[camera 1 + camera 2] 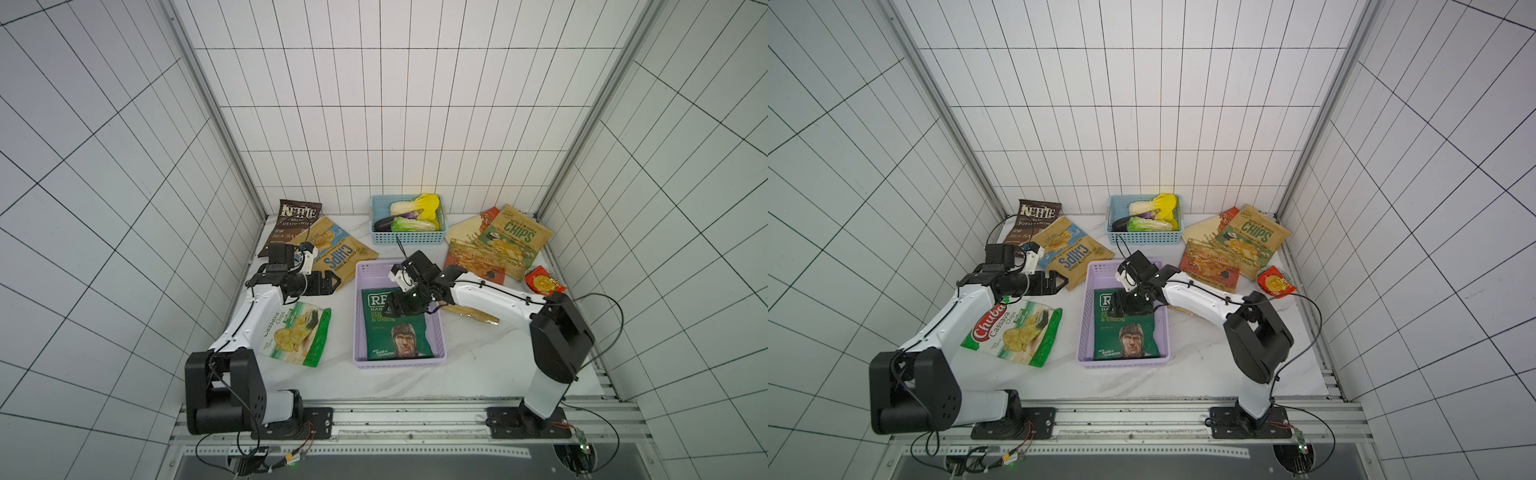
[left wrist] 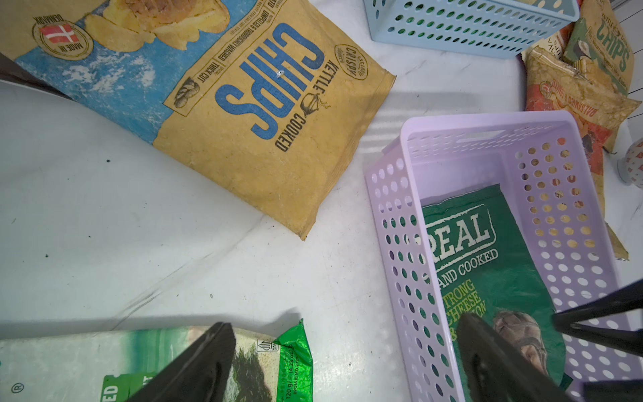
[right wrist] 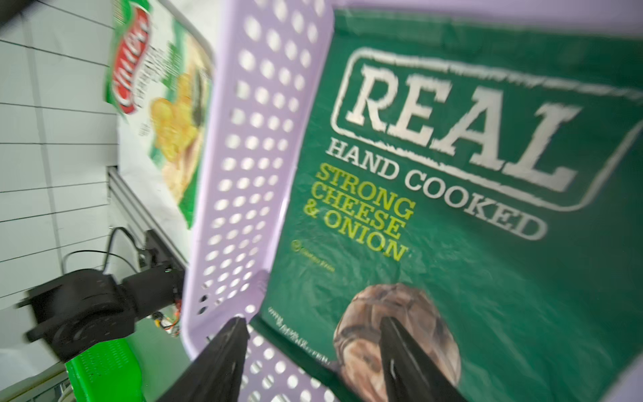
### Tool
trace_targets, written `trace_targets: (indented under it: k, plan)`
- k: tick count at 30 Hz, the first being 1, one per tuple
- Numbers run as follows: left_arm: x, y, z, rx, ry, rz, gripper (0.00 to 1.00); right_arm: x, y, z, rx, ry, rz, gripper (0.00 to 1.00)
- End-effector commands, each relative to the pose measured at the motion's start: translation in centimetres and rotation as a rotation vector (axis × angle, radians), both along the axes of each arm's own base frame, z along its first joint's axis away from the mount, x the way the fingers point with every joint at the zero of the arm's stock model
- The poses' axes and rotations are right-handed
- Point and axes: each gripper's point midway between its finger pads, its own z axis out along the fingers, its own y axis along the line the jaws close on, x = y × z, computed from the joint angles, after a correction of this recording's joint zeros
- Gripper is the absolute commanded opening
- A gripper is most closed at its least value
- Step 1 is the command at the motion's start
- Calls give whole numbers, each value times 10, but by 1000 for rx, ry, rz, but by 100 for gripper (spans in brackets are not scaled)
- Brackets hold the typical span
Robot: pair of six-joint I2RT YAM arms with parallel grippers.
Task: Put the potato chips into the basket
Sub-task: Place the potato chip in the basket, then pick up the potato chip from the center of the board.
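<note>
The right gripper (image 3: 313, 323) hangs with jaws partly apart, holding nothing. Directly beneath them the dark green foil chip bag (image 3: 452, 226) lies flat inside the lilac perforated plastic basket (image 3: 250, 139). Beyond the basket's wall, the left gripper (image 1: 334, 283) is spread wide and empty.

One lilac basket (image 1: 399, 362), one light blue basket (image 1: 409, 237), roughly nine snack bags (image 1: 340, 253), about five toy vegetables (image 1: 411, 224).

L fingers (image 2: 201, 365) wide, R fingers (image 3: 217, 358) apart
</note>
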Motion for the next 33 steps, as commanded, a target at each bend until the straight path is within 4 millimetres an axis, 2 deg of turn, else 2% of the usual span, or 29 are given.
trace_targets:
  k: [1,2,4,8,10,14,17,25,29,33]
  plan:
    - [9,3,8,20,-28,11,98,22,-36,36,78,-51,-116,64]
    - [9,4,7,23,-26,12,98,29,-50,44,104,-59,-163,64]
    - [10,4,6,24,-15,10,98,46,-90,51,128,-83,-298,62]
    - [9,2,7,20,-17,-7,98,68,-173,45,120,-92,-563,59]
    - [8,0,8,15,-23,-20,98,73,-216,28,103,-50,-703,57]
    - [5,-4,11,-2,-33,-44,97,72,-269,-9,96,59,-870,55]
    - [5,-5,11,-6,-33,-47,98,71,-290,-36,92,143,-938,54]
    - [5,-6,11,-8,-32,-50,98,76,-317,-88,36,211,-1027,53]
    - [5,-5,11,-5,-34,-49,98,76,-329,-108,-29,229,-1067,53]
    - [5,-5,11,-4,-32,-48,97,76,-332,-122,-53,243,-1062,53]
